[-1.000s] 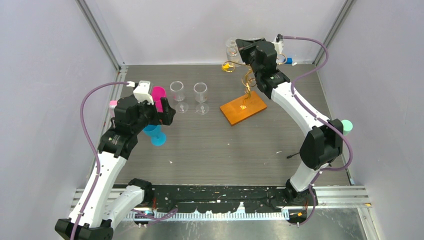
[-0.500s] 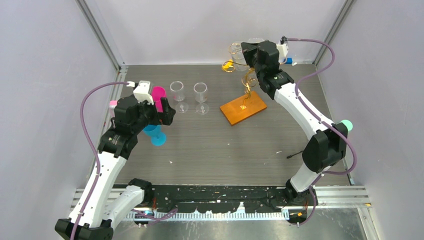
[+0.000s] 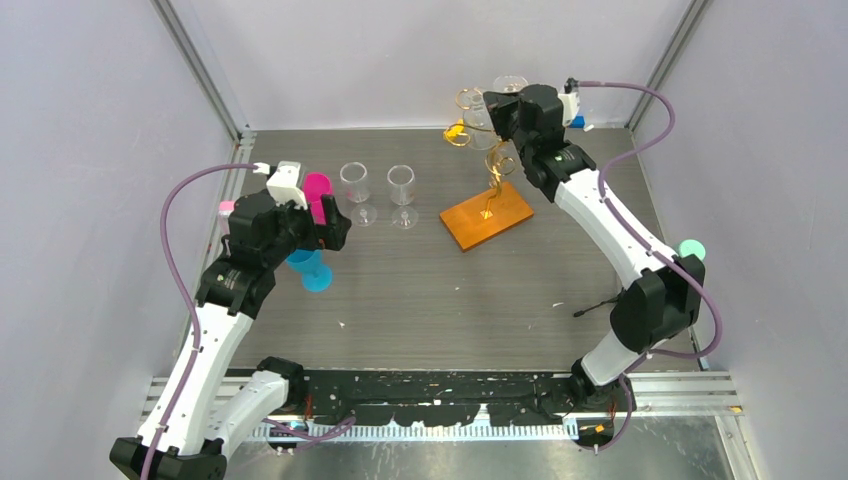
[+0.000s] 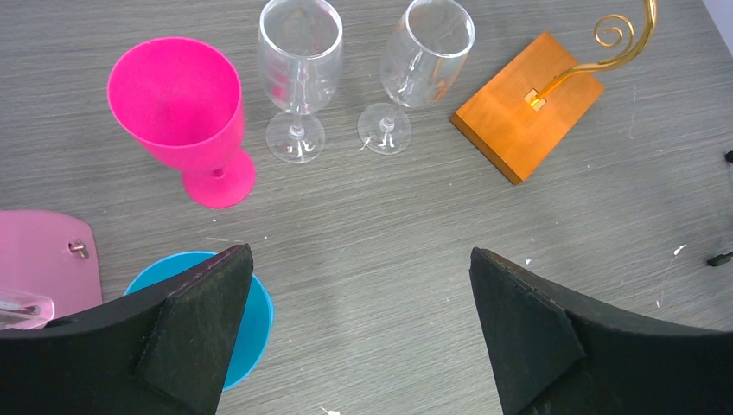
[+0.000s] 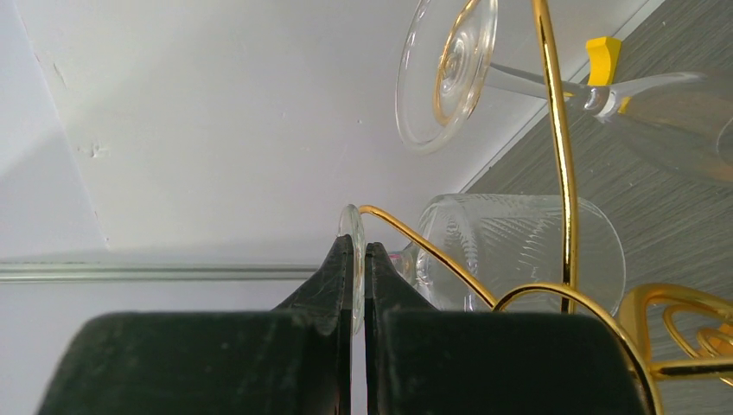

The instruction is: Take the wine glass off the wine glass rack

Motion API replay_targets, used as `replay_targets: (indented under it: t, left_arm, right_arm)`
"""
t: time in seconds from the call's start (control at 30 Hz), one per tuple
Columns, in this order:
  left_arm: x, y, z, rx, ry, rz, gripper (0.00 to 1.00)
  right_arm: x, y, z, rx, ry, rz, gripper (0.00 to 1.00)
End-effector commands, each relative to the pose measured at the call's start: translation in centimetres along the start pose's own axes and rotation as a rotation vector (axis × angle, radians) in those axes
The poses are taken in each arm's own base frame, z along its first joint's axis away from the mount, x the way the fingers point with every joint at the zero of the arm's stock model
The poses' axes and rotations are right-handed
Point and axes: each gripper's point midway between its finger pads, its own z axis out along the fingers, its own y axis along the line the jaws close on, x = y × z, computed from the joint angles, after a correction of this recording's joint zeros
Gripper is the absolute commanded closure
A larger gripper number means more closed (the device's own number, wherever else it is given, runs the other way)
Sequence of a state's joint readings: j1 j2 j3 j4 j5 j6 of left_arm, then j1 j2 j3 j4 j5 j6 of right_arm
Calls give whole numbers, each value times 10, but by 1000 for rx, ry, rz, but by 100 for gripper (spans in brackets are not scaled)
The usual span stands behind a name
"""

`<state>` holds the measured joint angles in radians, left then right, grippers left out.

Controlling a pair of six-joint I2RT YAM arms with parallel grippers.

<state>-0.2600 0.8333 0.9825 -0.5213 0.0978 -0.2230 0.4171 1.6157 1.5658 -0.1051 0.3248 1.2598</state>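
The wine glass rack [image 3: 493, 165] is thin gold wire on an orange base [image 3: 487, 217] at the back right. My right gripper [image 3: 503, 103] is high beside the rack's top. In the right wrist view my right gripper [image 5: 358, 251] is shut on the thin foot of a clear wine glass [image 5: 519, 251] that lies sideways. A gold rack arm [image 5: 432, 251] curves past its stem. A second clear glass [image 5: 445, 73] hangs further up the rack wire [image 5: 560, 164]. My left gripper [image 3: 335, 225] is open and empty above the table at the left, as the left wrist view [image 4: 359, 328] shows.
A pink goblet [image 4: 177, 99], a blue goblet [image 4: 259, 320] and two upright clear glasses [image 4: 298, 52] [image 4: 428, 52] stand left of the orange base [image 4: 519, 117]. A small black tripod [image 3: 590, 310] lies at the right. The back wall is close behind the rack.
My right gripper has moved right at the rack's top, carrying the glass foot with it. The left arm has not moved.
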Motion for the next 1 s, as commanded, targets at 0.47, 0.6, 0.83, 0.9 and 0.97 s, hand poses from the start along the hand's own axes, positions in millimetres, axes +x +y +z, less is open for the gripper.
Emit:
replay_targets:
  t: [0.47,0.6,0.83,0.9,0.97]
  left_arm:
    - [-10,-1,-3,2,-49,19,0]
    - [-10,-1,-2,3,-47,19,0]
    - [-10,-1,-1,2,-46,18,0]
    - [-9,-1,-1,1,-43,18,0]
    - [-9,-1,-1,2,-43,18,0]
  right_arm:
    - [-14,80,-60,-208,54,77,100]
    - [-21,77,-60,-199,14,73,100]
    - [-42,81,-61,-287,-108,171,100]
    - [-46,85,-63,-308,-122,183,100]
    - [-48,90,-64,-326,-125,192,100]
